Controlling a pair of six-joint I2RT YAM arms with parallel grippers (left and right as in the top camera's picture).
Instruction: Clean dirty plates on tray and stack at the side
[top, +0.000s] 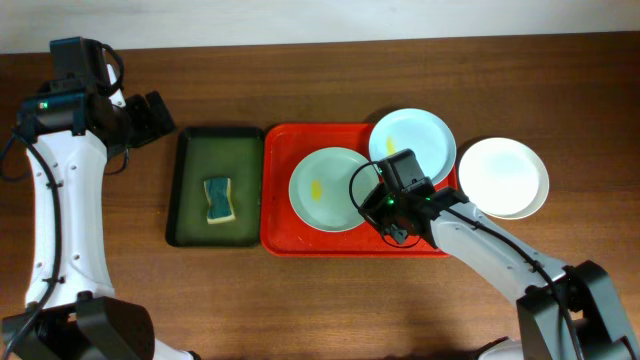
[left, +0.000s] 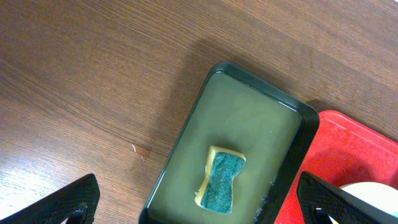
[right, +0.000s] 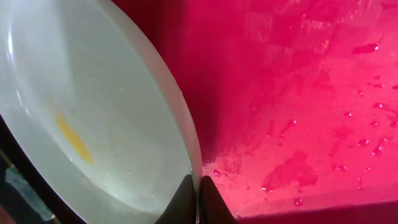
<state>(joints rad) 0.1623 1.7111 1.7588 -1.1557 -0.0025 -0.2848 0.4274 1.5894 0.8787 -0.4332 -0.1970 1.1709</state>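
- A large red rectangular plastic tray (top: 280, 238) with a raised rim lies mid-counter, and droplets speckle its wet floor.
- A round pale blue-green plate (top: 325, 200) with a small yellow smear lies flat in the tray, left of centre.
- A second pale blue-green plate (top: 425, 135) sits at the tray's far right corner, overhanging the rim.
- A round white plate (top: 503, 177) rests on the brown wooden counter (top: 300, 300), just beside the tray's right edge.
- A smaller dark green rectangular tray (top: 190, 190) sits against the red tray's left side. It holds murky water and a yellow sponge with a teal top (top: 219, 200).
- The right arm (top: 490, 250) reaches in from the near right corner across the tray. Its jaws are closed tight, tips low over the tray floor at the smeared plate's right rim. Whether they pinch that rim cannot be told.
- The left arm (top: 60, 200) stands along the counter's left edge, wrist bent toward the green tray. Its jaws are spread wide and empty, above the wood by that tray's far left corner.
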